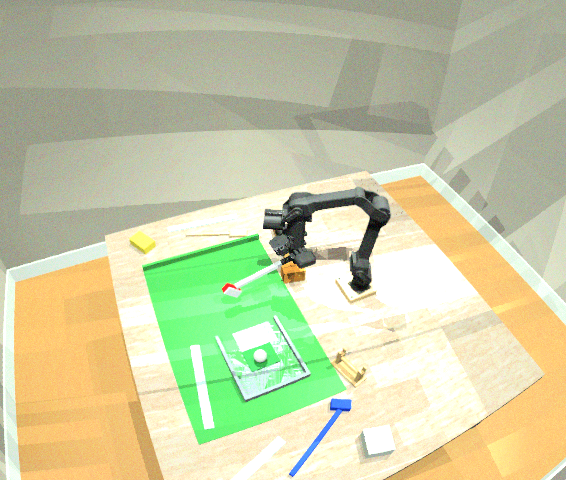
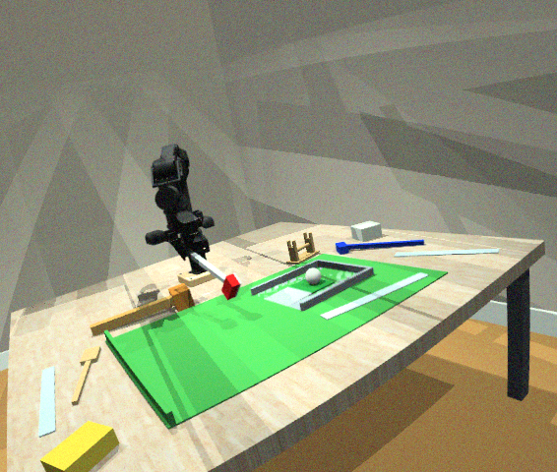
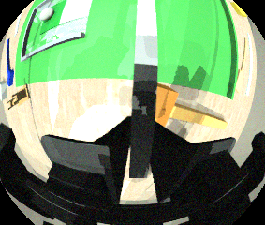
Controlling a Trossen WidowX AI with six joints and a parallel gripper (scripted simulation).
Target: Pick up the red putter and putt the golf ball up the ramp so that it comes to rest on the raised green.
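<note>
The black parallel-jaw gripper (image 2: pixel 193 250) is closed down narrow on the dark handle end of the red putter (image 2: pixel 215 275), a thin pale shaft with a small red block head. The putter is held clear of the green felt putting mat (image 1: pixel 190 304), head slanting down over the mat's middle, well apart from the ball. Judged from its form, the putter is light and stiff; a smooth narrow shaft could twist in the grip, so the hold at the handle end, as now, gives reach but little resistance to turning.

Beside the gripper, an orange-tan wooden block (image 1: pixel 291 271) on a long wooden stick lies on the table at the mat's edge.

Farther out, the raised green (image 1: pixel 265 361), a low platform walled by grey rails on three sides, contains the white golf ball (image 1: pixel 260 354), which rests on its green square pad. The ball is smooth, hard and free-rolling; the rails appear to confine it. By judgement the task's goal state is met.
</note>
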